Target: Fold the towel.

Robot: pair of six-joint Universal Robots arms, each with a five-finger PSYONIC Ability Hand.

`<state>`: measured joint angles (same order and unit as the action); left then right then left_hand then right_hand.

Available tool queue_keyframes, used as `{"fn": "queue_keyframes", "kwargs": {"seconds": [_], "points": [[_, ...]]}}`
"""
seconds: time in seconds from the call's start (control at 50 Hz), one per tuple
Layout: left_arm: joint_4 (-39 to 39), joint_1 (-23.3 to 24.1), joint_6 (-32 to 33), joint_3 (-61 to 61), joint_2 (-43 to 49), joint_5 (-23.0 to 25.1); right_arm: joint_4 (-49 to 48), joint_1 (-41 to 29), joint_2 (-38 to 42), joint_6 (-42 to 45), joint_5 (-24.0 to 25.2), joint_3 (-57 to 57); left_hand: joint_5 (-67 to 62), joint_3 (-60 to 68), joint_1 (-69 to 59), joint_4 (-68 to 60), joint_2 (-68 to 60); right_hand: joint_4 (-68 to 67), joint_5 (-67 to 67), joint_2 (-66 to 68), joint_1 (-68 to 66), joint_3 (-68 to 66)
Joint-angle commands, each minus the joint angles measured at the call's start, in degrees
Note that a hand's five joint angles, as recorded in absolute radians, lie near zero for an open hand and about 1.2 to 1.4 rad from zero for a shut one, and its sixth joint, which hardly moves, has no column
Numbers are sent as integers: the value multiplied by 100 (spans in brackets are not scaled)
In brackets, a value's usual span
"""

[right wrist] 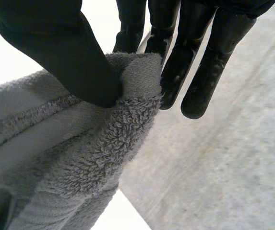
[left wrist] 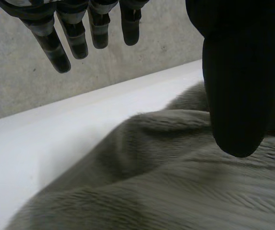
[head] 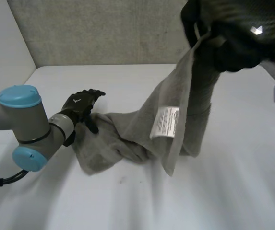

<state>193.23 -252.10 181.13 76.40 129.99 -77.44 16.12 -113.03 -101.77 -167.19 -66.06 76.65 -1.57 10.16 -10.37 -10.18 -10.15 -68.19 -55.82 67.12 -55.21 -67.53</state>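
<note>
In the head view, my right hand (head: 233, 43) holds one end of the grey towel (head: 127, 136) high above the white table (head: 223, 191). The cloth hangs down with its white label (head: 165, 122) facing out, and the rest lies bunched on the table. My left hand (head: 82, 106) sits at the heap's edge, on the side away from the lifted end.

In my left wrist view, my fingers (left wrist: 75, 38) are straight and relaxed, grasping nothing, with the towel (left wrist: 151, 187) spread beneath my palm.

In my right wrist view, my thumb (right wrist: 70, 57) pins a towel (right wrist: 79, 163) corner against my fingers (right wrist: 195, 72).
</note>
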Motion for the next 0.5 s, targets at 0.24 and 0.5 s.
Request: {"fn": "queue_keyframes", "kwargs": {"seconds": [0.24, 0.5], "points": [[241, 459, 62, -274, 387, 193, -926, 1274, -836, -1931, 207, -221, -285, 426, -404, -424, -426, -1181, -1418, 1288, -2479, -1247], [268, 1162, 106, -283, 607, 352, -926, 1301, -775, -1993, 401, -168, -302, 443, -421, -441, -443, -1181, -1418, 1288, -2479, -1247]]}}
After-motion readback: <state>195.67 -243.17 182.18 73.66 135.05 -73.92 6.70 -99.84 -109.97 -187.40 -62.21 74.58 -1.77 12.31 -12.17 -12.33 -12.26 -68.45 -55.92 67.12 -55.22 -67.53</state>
